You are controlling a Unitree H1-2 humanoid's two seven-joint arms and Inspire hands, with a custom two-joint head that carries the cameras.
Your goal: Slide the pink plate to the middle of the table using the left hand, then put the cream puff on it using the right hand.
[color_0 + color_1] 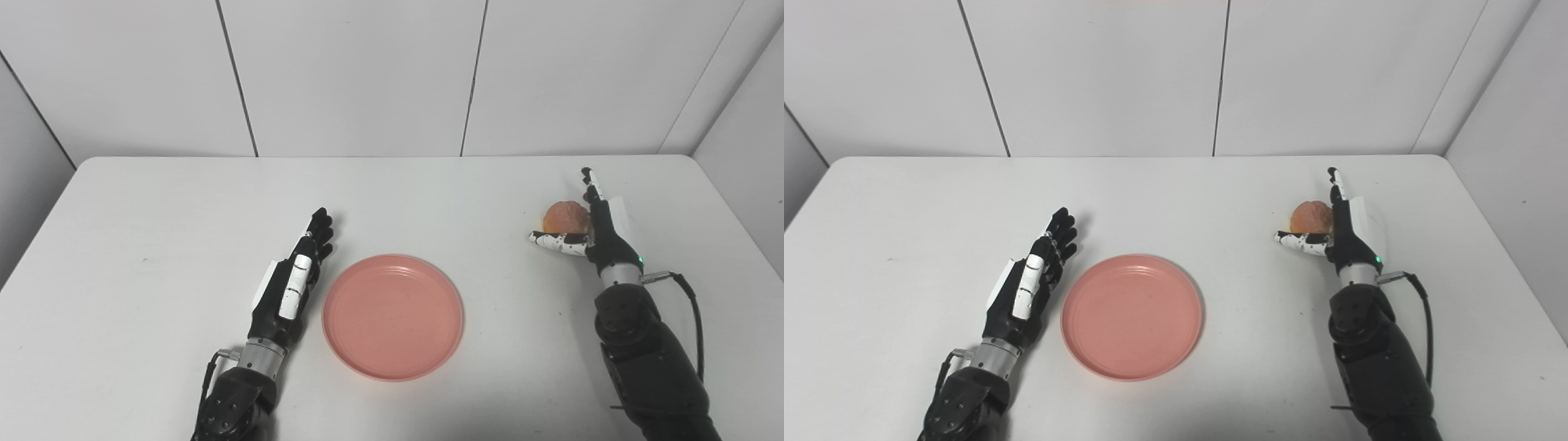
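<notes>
A round pink plate (392, 316) lies flat near the middle of the white table (153, 208), with nothing on it. My left hand (294, 278) rests just left of the plate's rim, fingers straight and close together, holding nothing. At the right side, an orange-brown cream puff (566, 217) sits on the table. My right hand (591, 229) stands open around it: the thumb reaches across in front of the puff and the fingers point up along its right side. Whether the hand touches the puff is unclear.
Pale wall panels (355, 73) close off the table's far edge and a side wall (747, 135) stands at the right. A black cable (689, 306) loops from my right wrist.
</notes>
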